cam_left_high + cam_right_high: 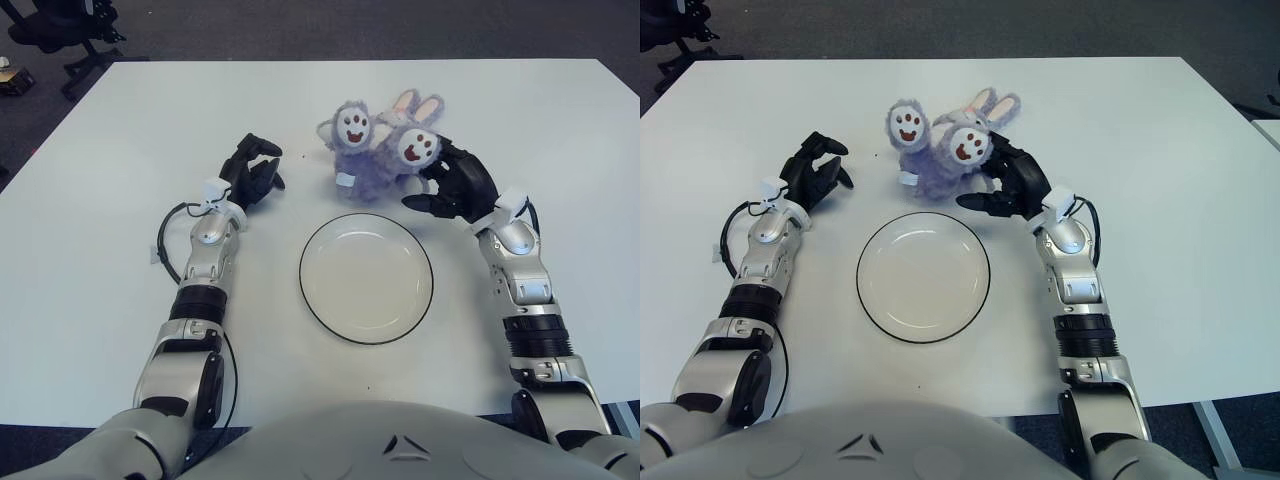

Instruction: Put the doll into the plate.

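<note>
The doll, a fluffy purple bunny, lies on the white table just beyond the plate with its two white, paw-printed feet raised toward me. The plate is white with a thin black rim, holds nothing, and sits in the middle between my arms. My right hand is at the doll's right side with its fingers spread. The thumb points left below the doll's foot, and the hand has no closed hold on the doll. My left hand shows to the left of the doll, apart from it, with curled fingers that hold nothing.
The white table stretches wide on both sides. Its far edge runs along the top of the view, with dark floor behind it. A black office chair stands past the far left corner.
</note>
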### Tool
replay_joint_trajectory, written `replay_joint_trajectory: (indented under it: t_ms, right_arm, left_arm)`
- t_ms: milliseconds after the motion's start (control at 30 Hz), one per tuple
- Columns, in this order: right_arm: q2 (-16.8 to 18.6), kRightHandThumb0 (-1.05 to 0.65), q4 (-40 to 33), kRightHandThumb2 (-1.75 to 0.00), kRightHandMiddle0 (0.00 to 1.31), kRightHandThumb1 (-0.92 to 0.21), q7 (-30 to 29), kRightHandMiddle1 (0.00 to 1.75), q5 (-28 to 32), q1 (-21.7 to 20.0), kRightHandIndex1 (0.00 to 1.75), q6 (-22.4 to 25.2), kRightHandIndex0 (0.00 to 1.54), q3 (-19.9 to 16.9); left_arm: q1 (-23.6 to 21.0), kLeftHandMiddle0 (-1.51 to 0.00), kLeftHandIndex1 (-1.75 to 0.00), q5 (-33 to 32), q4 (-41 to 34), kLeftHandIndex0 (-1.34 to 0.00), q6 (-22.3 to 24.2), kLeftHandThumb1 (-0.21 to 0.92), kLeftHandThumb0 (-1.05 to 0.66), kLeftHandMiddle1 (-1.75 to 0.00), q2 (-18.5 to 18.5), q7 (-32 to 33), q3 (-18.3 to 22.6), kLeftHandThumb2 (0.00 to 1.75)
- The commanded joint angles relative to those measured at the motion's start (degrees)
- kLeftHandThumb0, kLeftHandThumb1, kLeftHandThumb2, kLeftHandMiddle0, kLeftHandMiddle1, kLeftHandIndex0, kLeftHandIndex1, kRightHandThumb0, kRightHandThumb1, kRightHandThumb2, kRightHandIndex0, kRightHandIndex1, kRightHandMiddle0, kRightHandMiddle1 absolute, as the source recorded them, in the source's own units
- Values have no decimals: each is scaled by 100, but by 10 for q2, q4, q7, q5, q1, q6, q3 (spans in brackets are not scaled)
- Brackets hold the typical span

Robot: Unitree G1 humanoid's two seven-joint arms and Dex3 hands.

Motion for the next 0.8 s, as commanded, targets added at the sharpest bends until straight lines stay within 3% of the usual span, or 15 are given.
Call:
replay_joint_trajectory:
  t_ms: [0, 767]
  right_arm:
    - [1, -51, -4, 0, 35, -65, 6, 3, 5, -3, 0, -7, 28, 5]
    - [29, -59, 9, -1, 40, -68, -8, 3, -14, -33, 0, -12, 27, 33]
  left_arm:
    - [20, -73, -155, 6, 19, -40, 16, 92, -36, -175, 1, -4, -3, 33]
    - [21, -73, -155, 9, 21, -40, 10, 92, -36, -175, 1, -3, -5, 33]
